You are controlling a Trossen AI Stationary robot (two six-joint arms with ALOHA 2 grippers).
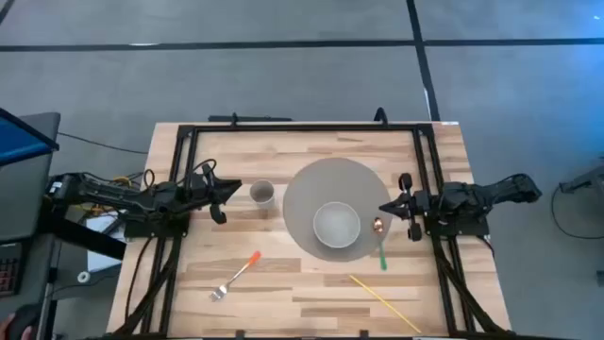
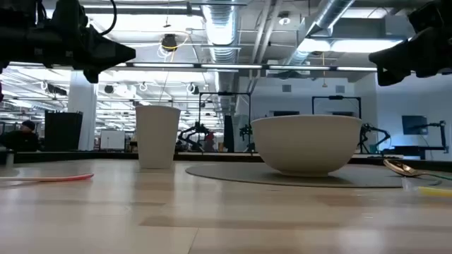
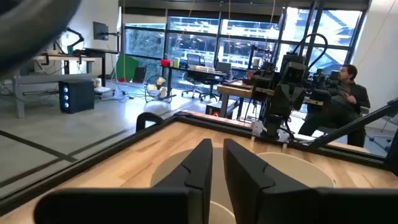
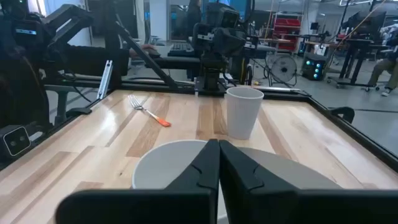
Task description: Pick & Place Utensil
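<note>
Green-handled spoon (image 1: 380,247) lies at the mat's (image 1: 300,194) right edge, handle running toward the table's front edge, bowl end almost directly under the right gripper (image 1: 385,209), clenched and empty. Left gripper (image 1: 233,188), slightly parted, waits far across by the cup (image 1: 261,194).

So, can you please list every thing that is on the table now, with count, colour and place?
placemat: 1, grey, round, table centre
bowl: 1, white, on the placemat
cup: 1, white, left of the placemat
fork: 1, orange handle, front left
spoon: 1, green handle, at the placemat's right edge
chopsticks: yellow, count unclear, front right
left gripper: 1, dark, raised beside the cup, slightly open
right gripper: 1, dark, raised at the placemat's right edge, shut
</note>
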